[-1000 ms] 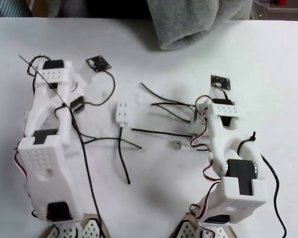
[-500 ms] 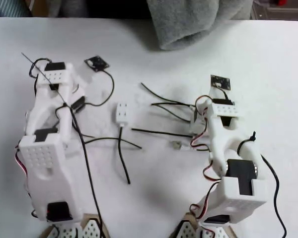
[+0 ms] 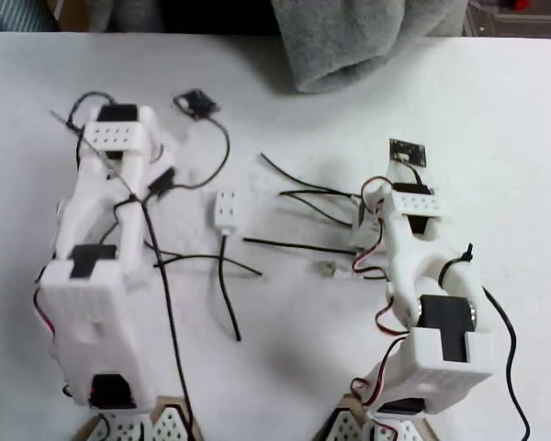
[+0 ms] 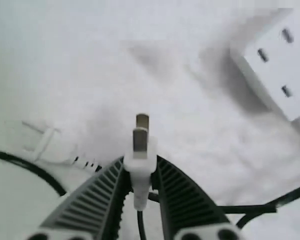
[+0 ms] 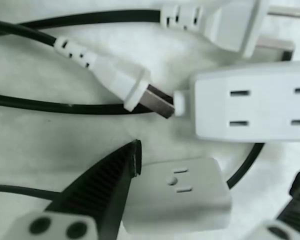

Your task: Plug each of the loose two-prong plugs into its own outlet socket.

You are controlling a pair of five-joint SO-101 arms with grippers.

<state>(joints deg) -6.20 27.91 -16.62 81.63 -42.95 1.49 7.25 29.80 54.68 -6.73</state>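
On the white table, high view: a white outlet block is lying between the two arms, with black cords trailing around it.
Left arm, high view: the left arm is stretching up the left side, its wrist sitting near the outlet block.
Right arm, high view: the right arm is sitting folded on the right, with more cords bunching beside its wrist.
Far edge, high view: a grey cloth is lying over the table's far edge.
Left gripper, left wrist view: the left gripper is pinching a white two-prong plug by its body, with its prongs pointing away from the wrist.
Outlet block, left wrist view: it is lying off to one side, apart from the prongs, with its slots facing up.
Right gripper, right wrist view: the right gripper is standing spread. Its fingers are flanking a small white socket piece, one touching its edge and the other standing off.
Loose plugs, right wrist view: a second plug is lying with its prongs just beside the end of a multi-socket block. A third plug is lying beyond that block.
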